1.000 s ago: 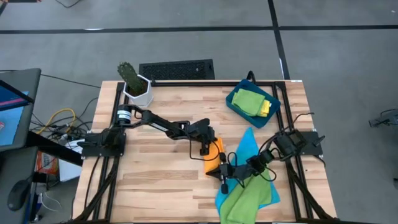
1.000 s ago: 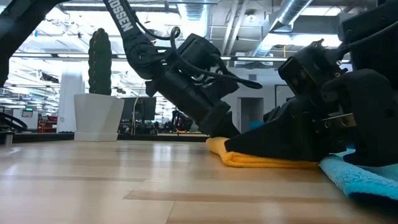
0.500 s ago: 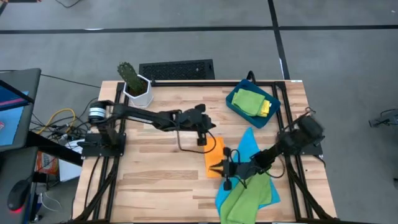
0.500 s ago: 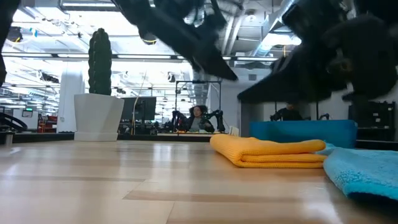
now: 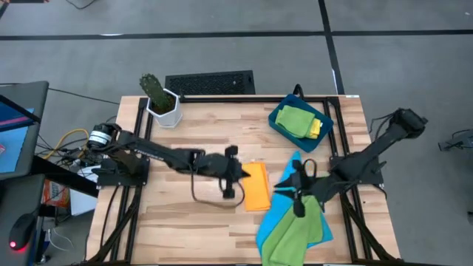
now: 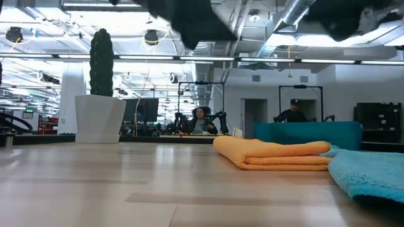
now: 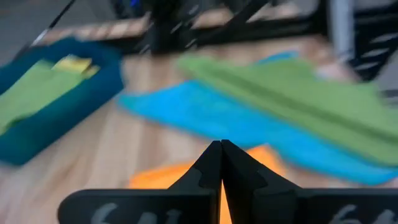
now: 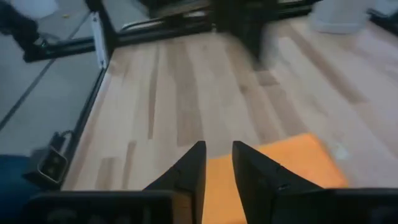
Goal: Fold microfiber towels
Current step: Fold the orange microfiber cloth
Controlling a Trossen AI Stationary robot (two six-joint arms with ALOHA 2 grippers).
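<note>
Both hands lifted off; orange towel (image 5: 256, 186) lies between.

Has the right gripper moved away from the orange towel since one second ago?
Yes. In the high view the right gripper has drawn back off the folded orange towel, toward the table's right edge, over the blue towel.

Both arms are dark, built of slim black links with bulkier joint housings, and thin black cables loop off them. The left hand (image 7: 221, 163) ends in 2 wedge-shaped black fingers. The right hand (image 8: 217, 163) has 2 matching matte black fingers.
</note>
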